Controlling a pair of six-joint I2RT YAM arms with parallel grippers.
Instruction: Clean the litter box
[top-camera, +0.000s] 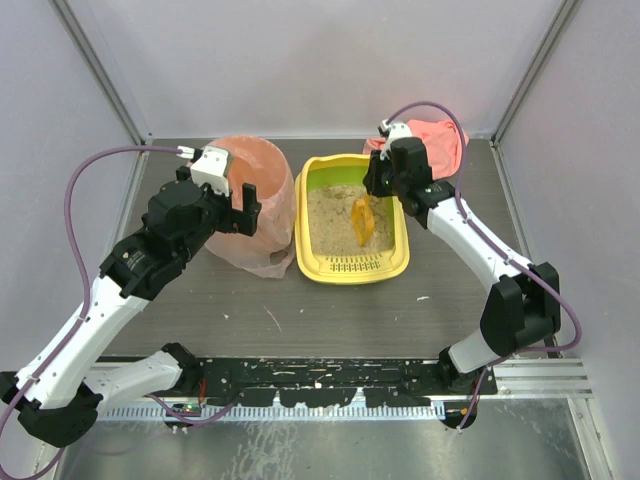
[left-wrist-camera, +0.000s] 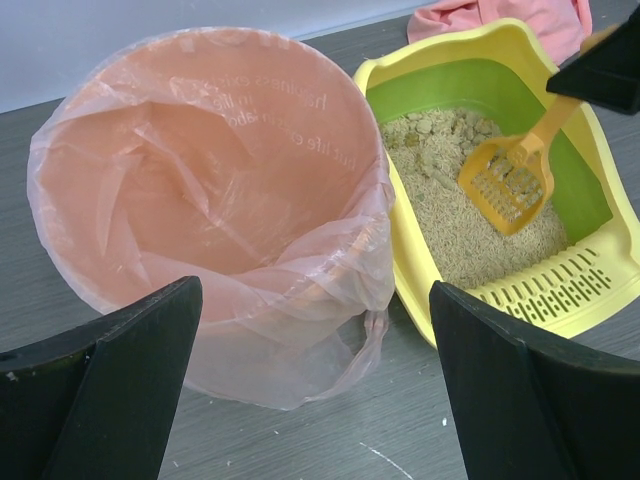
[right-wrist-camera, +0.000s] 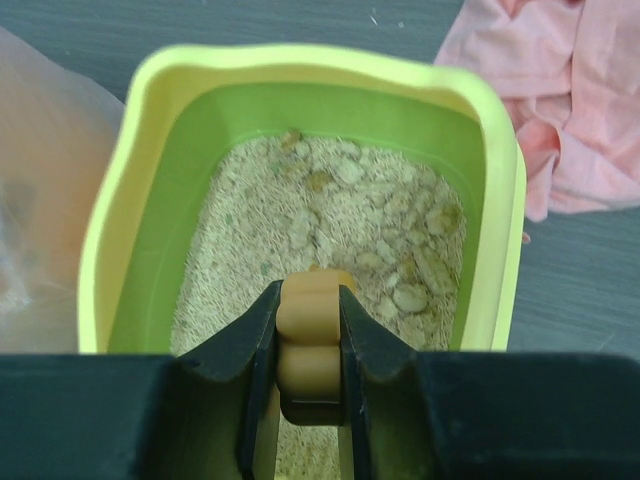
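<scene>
The litter box (top-camera: 350, 268) is a yellow tray, green inside, on the table's middle, its slotted rim (left-wrist-camera: 560, 290) toward me. Beige litter with clumps (right-wrist-camera: 410, 295) fills it. My right gripper (top-camera: 378, 185) hangs over the box's far right side, shut on the handle (right-wrist-camera: 312, 340) of an orange scoop (left-wrist-camera: 508, 180). The scoop's slotted head (top-camera: 361, 222) sits low over the litter with nothing in it. My left gripper (top-camera: 245, 205) is open above the near rim of the bin; in the left wrist view the left gripper (left-wrist-camera: 315, 290) has nothing between its fingers.
A round bin lined with a pink bag (top-camera: 250, 190) stands right beside the litter box on its left, the bag's rim (left-wrist-camera: 210, 170) wide open. A crumpled pink cloth (top-camera: 440, 140) lies behind the box at the right. Grey walls enclose the table.
</scene>
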